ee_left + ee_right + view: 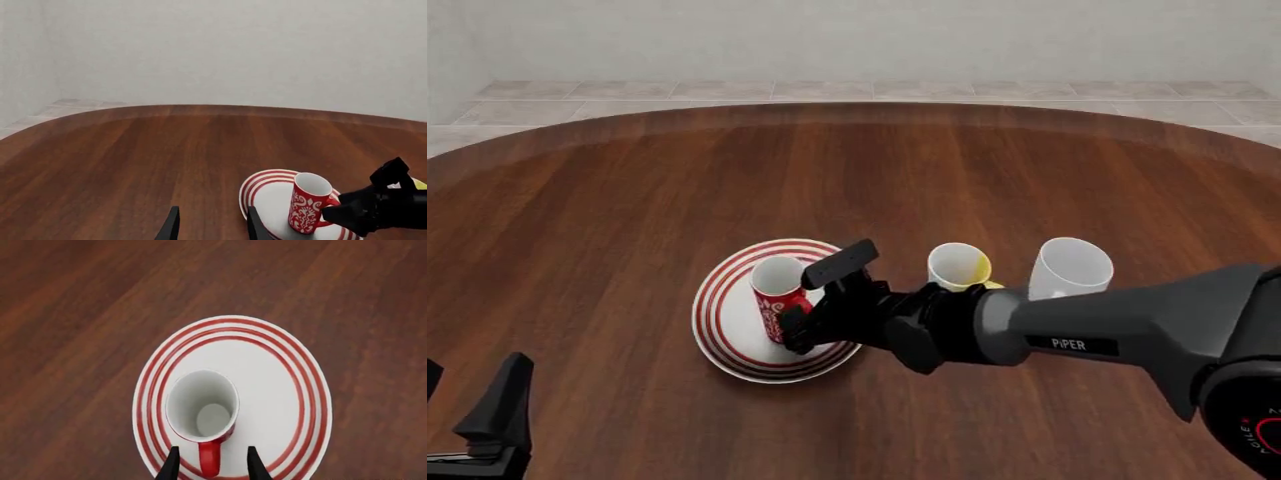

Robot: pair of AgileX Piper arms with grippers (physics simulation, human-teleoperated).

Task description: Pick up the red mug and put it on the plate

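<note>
Table (627, 200) of reddish-brown wood, smooth with a satin sheen, plate (293, 390) and red mug (200, 405) between the fingers (172, 465) glazed ceramic, fingers matt black plastic.

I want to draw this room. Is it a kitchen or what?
Probably a plain computer-made test room, not a kitchen: a bare wooden table, blank pale walls, a tiled floor, and just mugs and a plate.

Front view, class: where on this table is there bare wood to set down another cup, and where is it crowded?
Bare wood lies beyond the plate toward the table's far edge, and on the table's left between the plate and the left gripper. It is crowded around the red mug, right gripper, yellow mug and white mug.
</note>
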